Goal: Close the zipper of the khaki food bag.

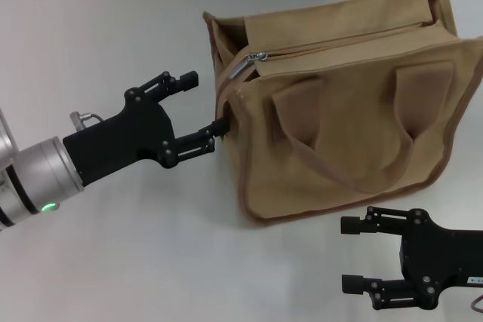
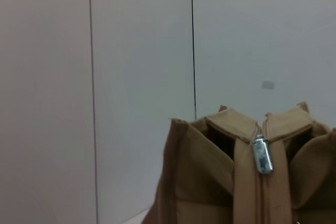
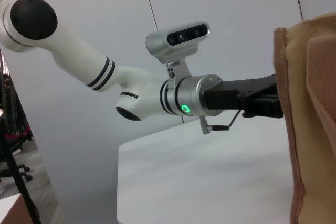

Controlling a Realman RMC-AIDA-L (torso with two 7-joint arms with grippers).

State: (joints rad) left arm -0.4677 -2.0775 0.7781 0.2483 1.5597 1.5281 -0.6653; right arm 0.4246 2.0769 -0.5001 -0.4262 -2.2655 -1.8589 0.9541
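Head view shows my left gripper [image 1: 198, 107] spread wide at the left end of the khaki food bag [image 1: 339, 148], its lower fingertip touching the bag's end edge and its upper one hanging free in the air beside it. Nothing is held. The bag stands upright on the white table [image 1: 113, 246], handles lying against its front face. The zipper [image 1: 339, 41] runs along the top panel, and its silver slider [image 1: 249, 63] sits at the left end, just above and beyond my fingers, with the pull tab drooping over the end of the track.

My right gripper [image 1: 355, 256] rests low near the bag's front right corner, also spread open, not touching the bag.

The risks I judge from here: the tab is small and slick, so my fingers could close on canvas instead of metal or pinch it off-centre and slip. With no hand bracing the bag, a pull along the track could drag or tip the whole bag instead of moving the slider. The soft top could also buckle and jam the teeth.
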